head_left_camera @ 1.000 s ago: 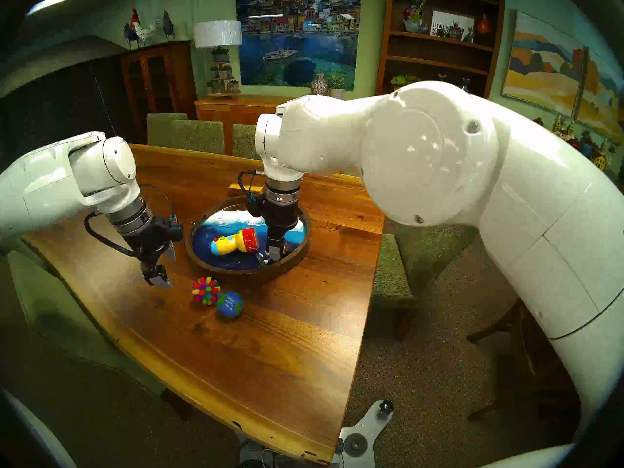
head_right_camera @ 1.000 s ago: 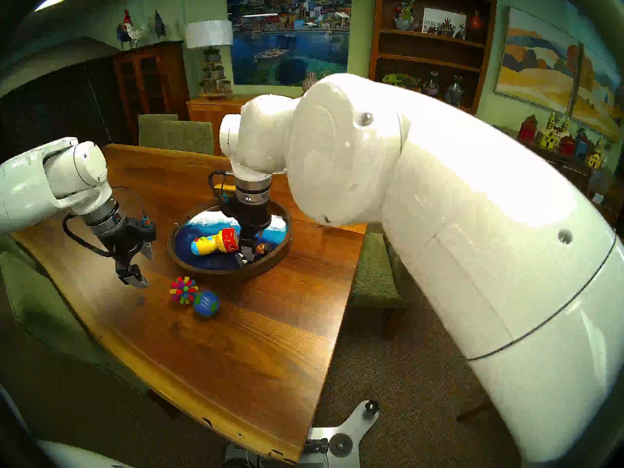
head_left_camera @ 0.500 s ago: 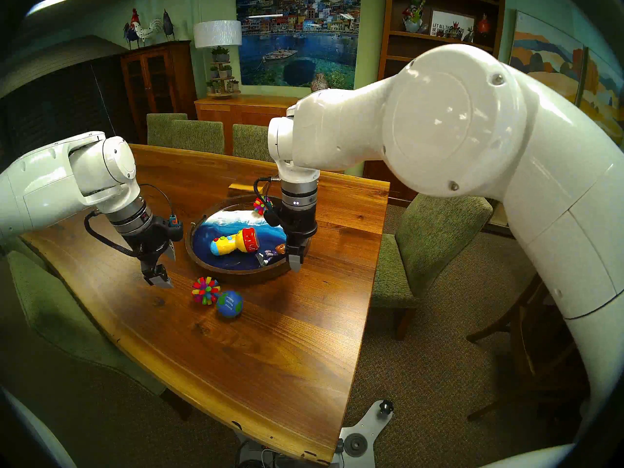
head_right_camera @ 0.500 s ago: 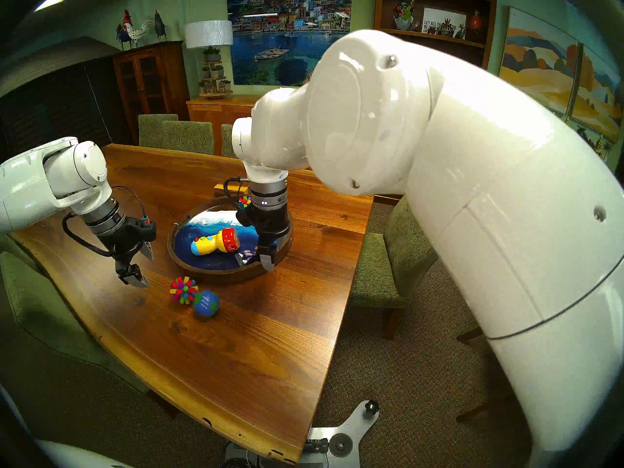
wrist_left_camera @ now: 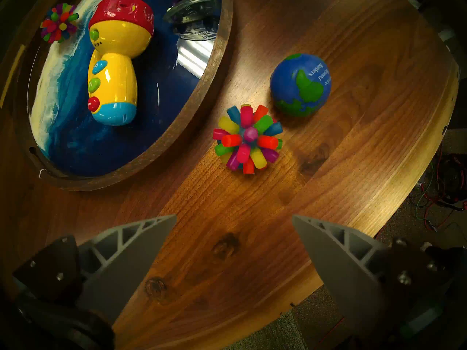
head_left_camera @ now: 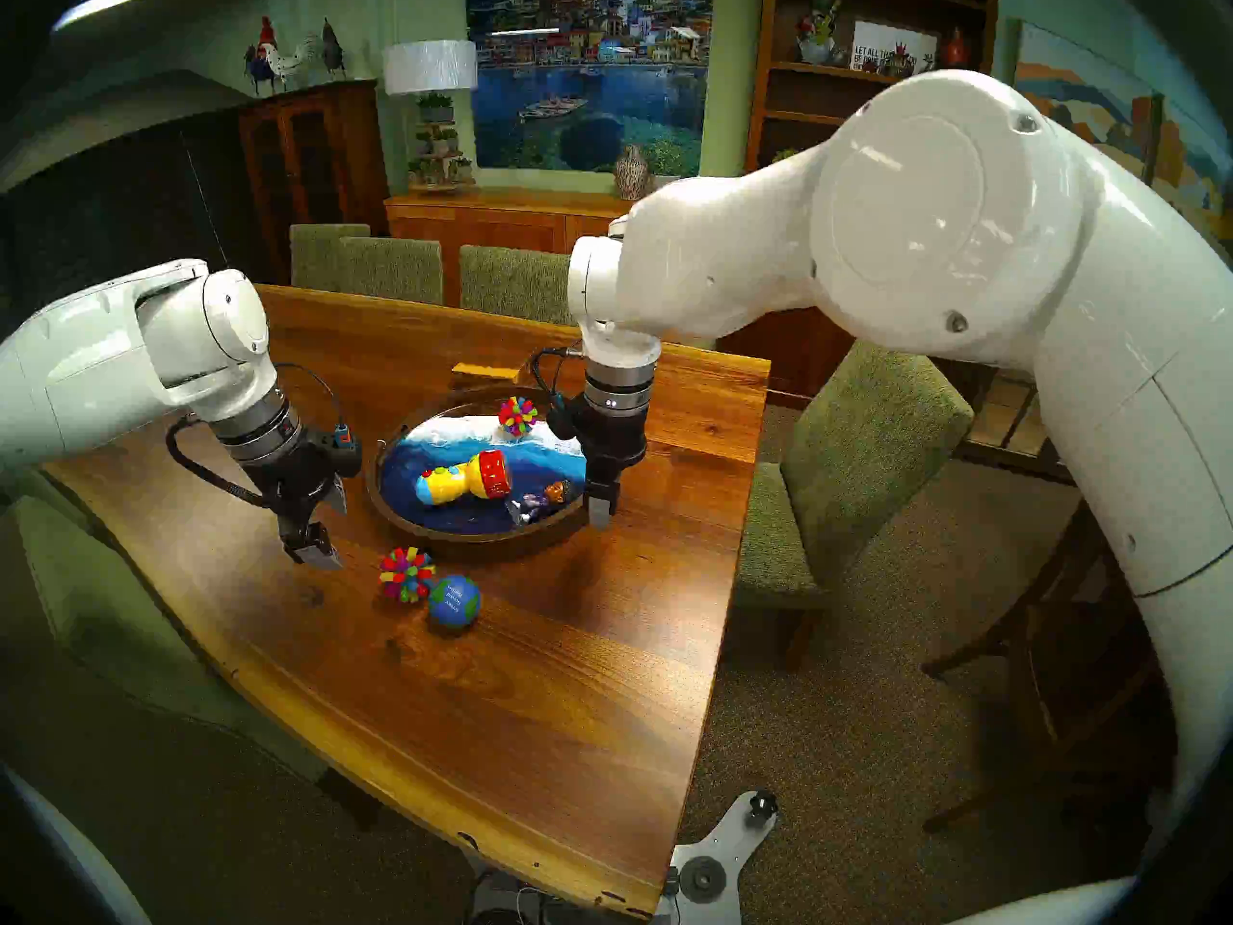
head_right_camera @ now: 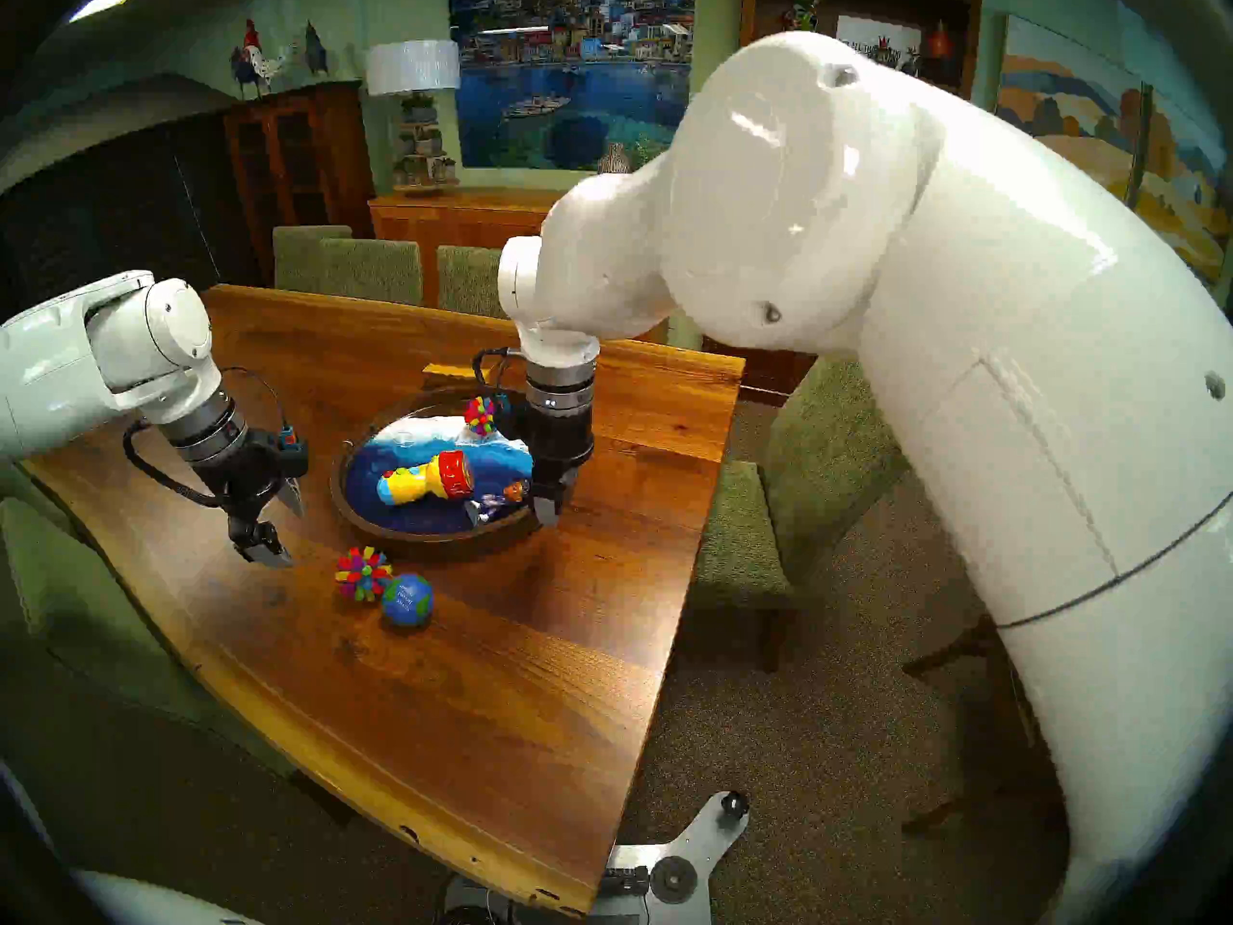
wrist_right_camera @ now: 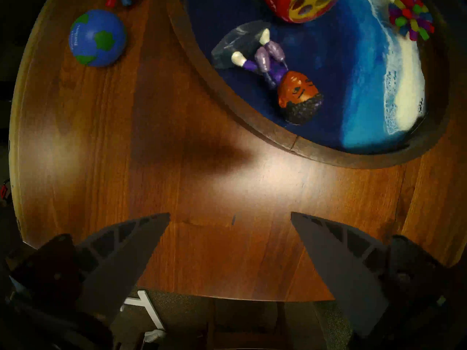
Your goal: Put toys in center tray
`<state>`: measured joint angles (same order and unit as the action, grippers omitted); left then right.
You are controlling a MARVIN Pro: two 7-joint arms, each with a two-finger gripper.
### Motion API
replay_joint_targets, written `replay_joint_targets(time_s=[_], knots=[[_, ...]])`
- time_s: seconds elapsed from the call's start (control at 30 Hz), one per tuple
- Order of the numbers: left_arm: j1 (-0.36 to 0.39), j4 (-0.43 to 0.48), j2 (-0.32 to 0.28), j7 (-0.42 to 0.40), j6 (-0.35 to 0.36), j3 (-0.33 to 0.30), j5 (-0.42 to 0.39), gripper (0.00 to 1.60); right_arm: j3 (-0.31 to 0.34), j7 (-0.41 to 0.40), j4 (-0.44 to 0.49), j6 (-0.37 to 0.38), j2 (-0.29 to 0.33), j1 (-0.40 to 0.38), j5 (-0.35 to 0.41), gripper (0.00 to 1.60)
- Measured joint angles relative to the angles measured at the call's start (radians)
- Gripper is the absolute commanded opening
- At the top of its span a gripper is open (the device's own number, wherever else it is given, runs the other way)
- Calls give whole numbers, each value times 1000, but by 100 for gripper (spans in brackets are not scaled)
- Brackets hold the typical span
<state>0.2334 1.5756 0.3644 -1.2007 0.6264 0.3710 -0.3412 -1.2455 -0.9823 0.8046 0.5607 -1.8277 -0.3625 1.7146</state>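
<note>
The round wood-rimmed tray (head_left_camera: 467, 536) with a blue wave inside holds the yellow-red flashlight (head_left_camera: 464, 480), a spiky ball (head_left_camera: 518, 415) at its back and the dark-haired doll (wrist_right_camera: 278, 71) lying near its right rim. On the table in front of the tray, another spiky ball (wrist_left_camera: 249, 138) rests beside the blue-green globe ball (wrist_left_camera: 300, 84). My left gripper (wrist_left_camera: 234, 215) hangs open and empty above the table, left of those two. My right gripper (wrist_right_camera: 230, 213) is open and empty over bare wood just right of the tray.
A small wooden block (head_left_camera: 484, 371) lies behind the tray. Green chairs (head_left_camera: 861, 450) stand at the table's right and far sides. The table's right edge (head_left_camera: 734, 570) is close to my right gripper.
My right arm has drawn rightward out of the tray to beyond its rim, uncovering the doll and the spiky ball inside. The left arm has stayed still.
</note>
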Motion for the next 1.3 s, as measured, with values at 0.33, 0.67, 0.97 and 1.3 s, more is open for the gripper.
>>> replay_joint_targets(time_s=[0.33, 0.67, 0.97, 1.3], knots=[[0, 2, 0, 0, 3, -1, -1, 160, 9, 16, 23, -50, 20, -7, 14, 160], [-5, 27, 16, 62, 74, -12, -37, 160, 9, 26, 35, -64, 26, -12, 23, 160], [-52, 28, 55, 100, 100, -11, -110, 160, 9, 33, 44, -71, 29, -17, 29, 160], [-129, -69, 139, 94, 71, -6, -166, 160, 6, 39, 51, -72, 30, -22, 35, 160]])
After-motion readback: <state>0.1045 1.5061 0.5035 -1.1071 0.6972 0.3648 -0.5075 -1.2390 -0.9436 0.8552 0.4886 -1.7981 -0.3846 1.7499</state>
